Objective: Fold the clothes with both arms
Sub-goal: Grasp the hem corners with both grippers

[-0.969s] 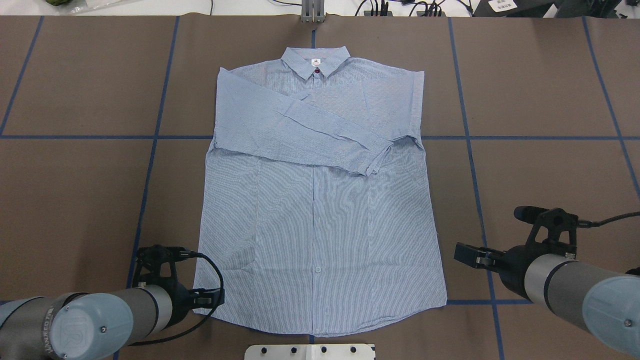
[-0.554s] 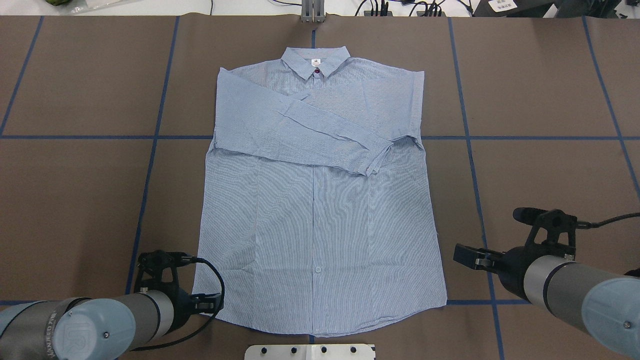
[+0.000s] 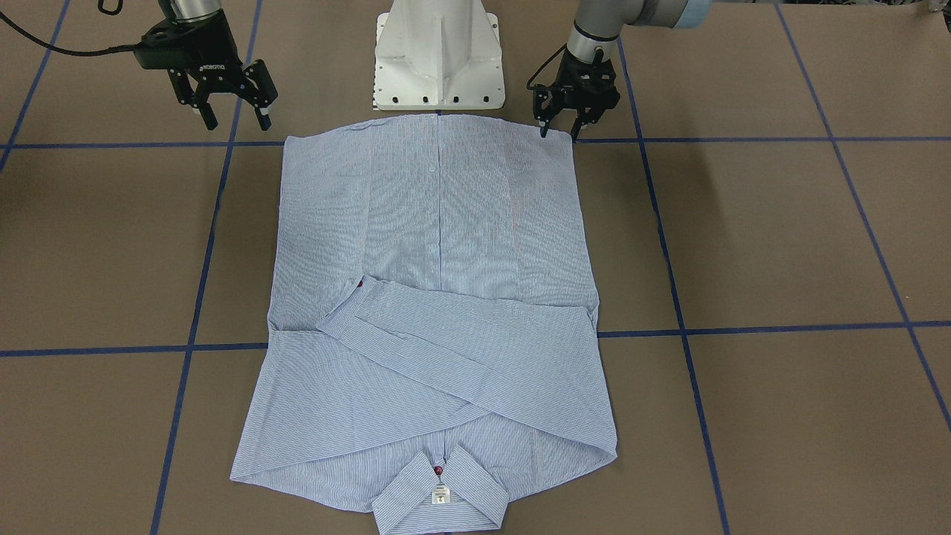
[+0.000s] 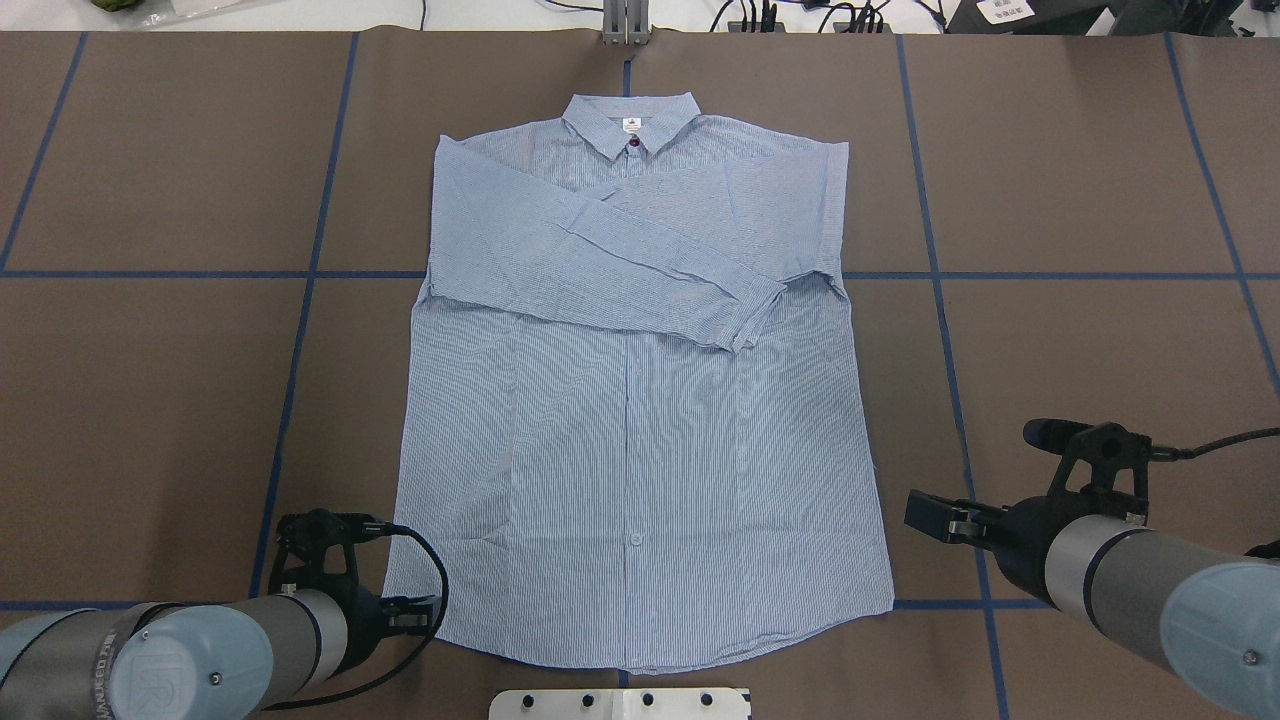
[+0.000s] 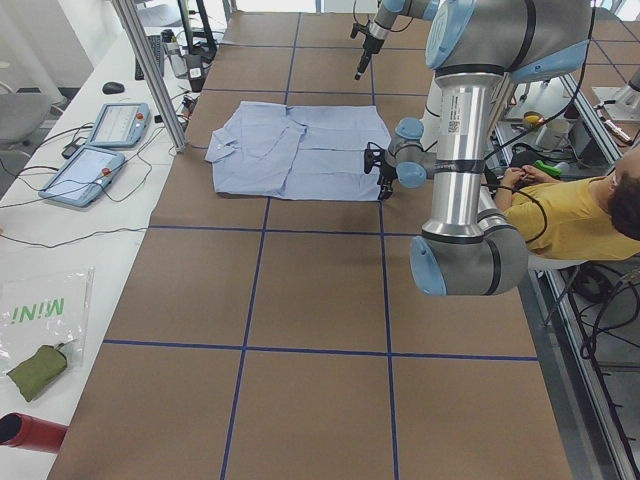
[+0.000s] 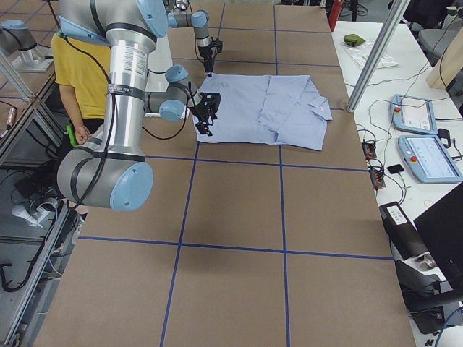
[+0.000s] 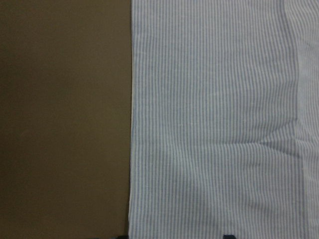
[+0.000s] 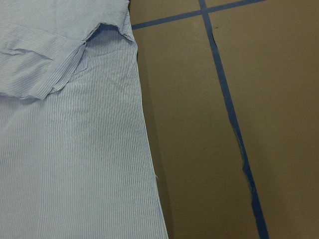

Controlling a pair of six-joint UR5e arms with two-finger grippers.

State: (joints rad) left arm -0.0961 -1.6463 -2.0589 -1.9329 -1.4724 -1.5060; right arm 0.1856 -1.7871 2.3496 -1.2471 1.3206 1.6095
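Claw status first, from the front-facing view: left claw is spread open and holds nothing, its tips pointing down at the hem corner of the shirt, one tip over the cloth and one over bare table. I cannot tell whether they touch. Right claw is open wide and empty, just beside the opposite hem corner and off the cloth. I note the shirt flat and face up, hem toward the white pedestal, collar at the far end, and both sleeves folded across the chest.

Overhead view: the left claw sits low at the hem corner on its side. The right claw stands apart from the side seam, over a blue tape line. The shirt lies centred on the table.

Left-end view: the near arm's claw is at the near hem corner. A person in a yellow top sits behind the robot.

Right-end view: the near arm's claw hangs close by its hem corner.

Left wrist view: the striped side edge runs straight up the frame, with table to one side. Two dark fingertips show at the bottom edge, well apart, one on each side of that edge.

Right wrist view: I see the shirt's side edge, a folded cuff and tape on bare table. No fingers are in frame.
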